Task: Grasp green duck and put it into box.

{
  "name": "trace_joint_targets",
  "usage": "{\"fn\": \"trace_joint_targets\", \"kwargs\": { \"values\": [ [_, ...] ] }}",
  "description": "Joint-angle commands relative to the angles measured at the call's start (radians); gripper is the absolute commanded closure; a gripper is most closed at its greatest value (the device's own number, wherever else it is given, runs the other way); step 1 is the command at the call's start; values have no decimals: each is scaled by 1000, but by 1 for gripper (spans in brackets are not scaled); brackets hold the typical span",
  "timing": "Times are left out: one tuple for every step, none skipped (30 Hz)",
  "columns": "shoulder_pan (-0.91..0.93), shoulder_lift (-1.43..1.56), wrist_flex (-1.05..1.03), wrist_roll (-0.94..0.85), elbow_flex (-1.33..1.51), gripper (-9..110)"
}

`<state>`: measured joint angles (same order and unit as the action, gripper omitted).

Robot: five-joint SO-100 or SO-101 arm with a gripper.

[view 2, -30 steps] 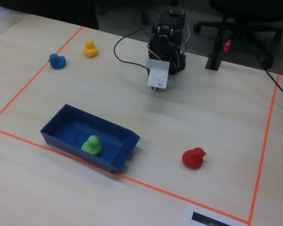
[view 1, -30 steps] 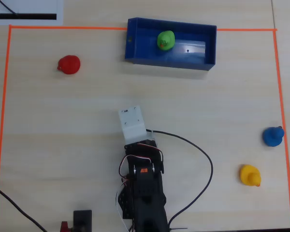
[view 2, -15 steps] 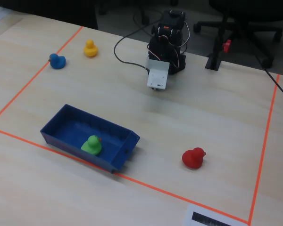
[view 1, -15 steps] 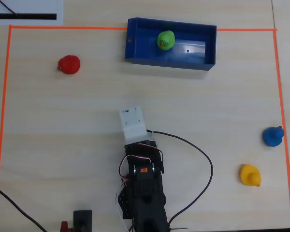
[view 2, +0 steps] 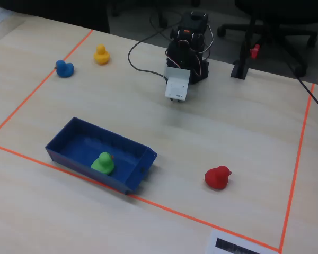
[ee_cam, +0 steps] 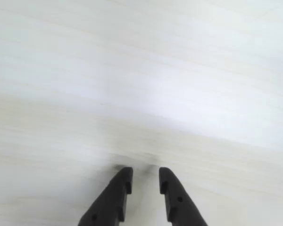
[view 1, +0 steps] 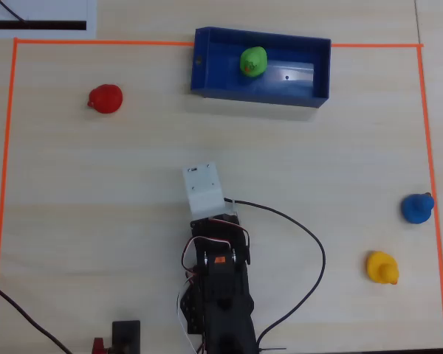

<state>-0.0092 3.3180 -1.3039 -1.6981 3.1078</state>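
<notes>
Wrist view shows the gripper (ee_cam: 145, 181) pointing down at bare pale wood, its two dark fingers nearly together with only a narrow slot between the tips, and nothing held in that slot. No duck, box or tape line enters that picture, so the tool is hanging over open table.

Overhead, the arm (view 1: 218, 287) sits folded at the 6 o'clock edge of the taped square, its white wrist block reaching a little way toward 12. The actual fingertips are hidden beneath that block in the overhead view but just show past its edge in the fixed view.

Going outward from the tool, the green duck (view 1: 253, 61) lies at roughly 12 to 1 o'clock, well apart from the arm. It already sits inside the box (view 1: 310, 88), toward the end that the overhead view shows on the left, upright on the blue floor and close to the far wall. The box's long axis runs from 9 to 3 o'clock, crosswise to the arm's line of reach, along the far strip of orange tape (view 1: 376, 46). In the fixed view the same green duck (view 2: 103, 162) rests inside the box (view 2: 63, 138).

The red duck (view 1: 105, 98) stands at about 10 o'clock, the blue duck (view 1: 416, 208) at 3 and the yellow duck (view 1: 382, 267) near 4, all outside the box.

Judged from how things lie, the placing looks done, with no further reach needed.
</notes>
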Motion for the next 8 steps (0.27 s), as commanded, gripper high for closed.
{"fn": "trace_joint_targets", "kwargs": {
  "values": [
    [15, -6, -23, 2, 3, 96],
    [15, -6, -23, 2, 3, 95],
    [15, -6, -23, 2, 3, 95],
    [15, -6, -23, 3, 3, 95],
    [15, -6, -23, 3, 3, 95],
    [15, -6, -23, 3, 3, 95],
    [15, -6, -23, 3, 3, 95],
    [15, -6, -23, 3, 3, 95]
  ]
}}
